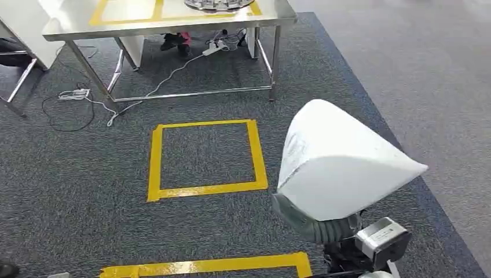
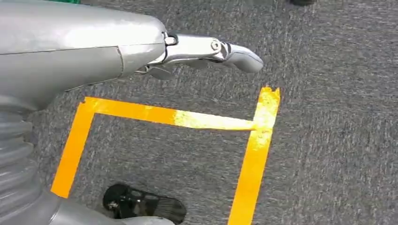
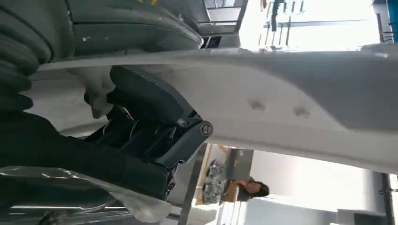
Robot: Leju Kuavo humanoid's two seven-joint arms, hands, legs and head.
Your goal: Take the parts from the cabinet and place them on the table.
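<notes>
Head view looks down on dark carpet with a yellow tape square in the middle and a second strip of tape nearer the robot. Beyond the square stands a steel table with yellow tape on its top and a round metal object at the top of the view. White cables and a power strip lie on the carpet under it.

At lower right, the right robot hand holds up a large white part, a broad, curved shell wrapped in clear film, well short of the table. The right wrist view shows the dark fingers clamped against the part's pale underside, with a person seated in the background beside a table leg.

Left wrist view shows the left robot hand hanging over the carpet above a taped corner, one silver finger stretched out straight and nothing in its grasp; its other fingers are hidden, so I cannot tell whether it is released or clenched.
</notes>
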